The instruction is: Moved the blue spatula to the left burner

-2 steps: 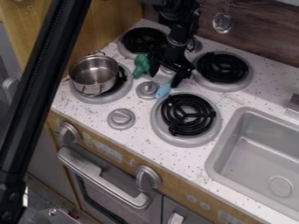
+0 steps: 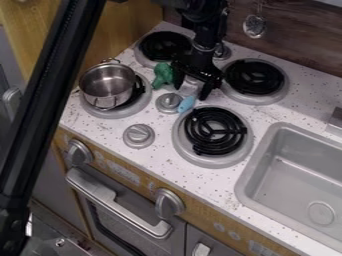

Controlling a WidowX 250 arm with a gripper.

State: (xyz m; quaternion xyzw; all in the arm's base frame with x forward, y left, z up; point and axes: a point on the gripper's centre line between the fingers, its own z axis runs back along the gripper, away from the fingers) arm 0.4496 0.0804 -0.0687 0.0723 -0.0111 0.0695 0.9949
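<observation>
gripper: While the arm hung in from the top edge, the black gripper (image 2: 190, 93) pointed down, above center of the frame, its two fingers apart, one to the left, one to the right.
blue spatula: Light-blue end (image 2: 186, 104) just below the fingertips in the frame, roughly center; paler part ran up into the gap between them. Contact with the fingers, can't tell. Lower tip lay between the small knob (image 2: 169, 102) and the center burner (image 2: 215, 131), not on the coils.
green toy: The green toy (image 2: 162, 75) sat just left of the gripper, upper left of center.
pot: Silver pot (image 2: 107, 87) stood upright on the left burner (image 2: 139, 104), well left of the spatula.
other burners: One (image 2: 165, 46) was at upper center-left, one (image 2: 255, 77) right of the gripper.
lower knob: Round, gray knob (image 2: 139, 135), below and left of the spatula.
sink: Gray sink (image 2: 257, 165) took the lower right.
strainer: Metal strainer (image 2: 254, 26) hung near the top edge, right of the arm.
bar: Black bar (image 2: 50, 100) slanted down the left side.
</observation>
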